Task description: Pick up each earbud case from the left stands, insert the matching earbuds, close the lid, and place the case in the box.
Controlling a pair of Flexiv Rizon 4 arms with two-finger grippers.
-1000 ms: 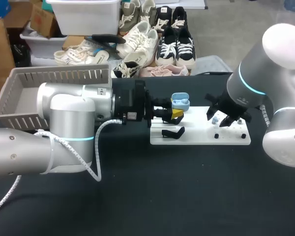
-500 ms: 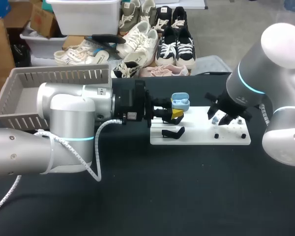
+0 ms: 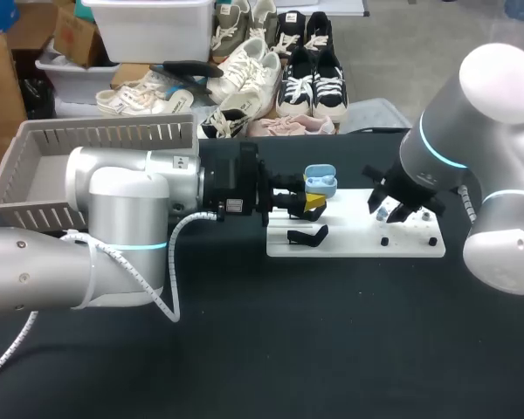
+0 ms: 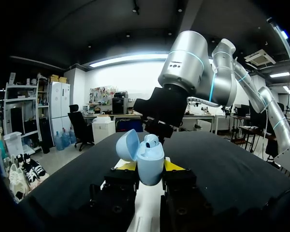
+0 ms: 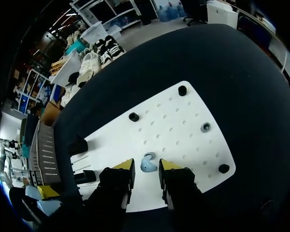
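My left gripper point(image 3: 311, 195) point(image 4: 151, 166) is shut on a light blue earbud case point(image 3: 320, 181) point(image 4: 150, 159). It holds the case above the left end of the white pegboard point(image 3: 358, 246), lid open, with an earbud seated inside. A black stand point(image 3: 307, 235) sits on the board just in front of it. Over the right part of the board point(image 5: 183, 121), my right gripper point(image 3: 387, 212) point(image 5: 147, 165) points down with its yellow tips part open around a small light blue earbud point(image 5: 148, 163) point(image 3: 382, 212).
A grey slatted box point(image 3: 35, 175) stands at the table's back left, behind my left arm. Small black pegs point(image 5: 182, 90) and one grey peg point(image 5: 205, 127) stick up from the board. Dark tabletop lies in front of the board.
The right gripper's fingers have drawn in around the earbud, and the right arm has shifted slightly left. The left arm and the case have stayed put.
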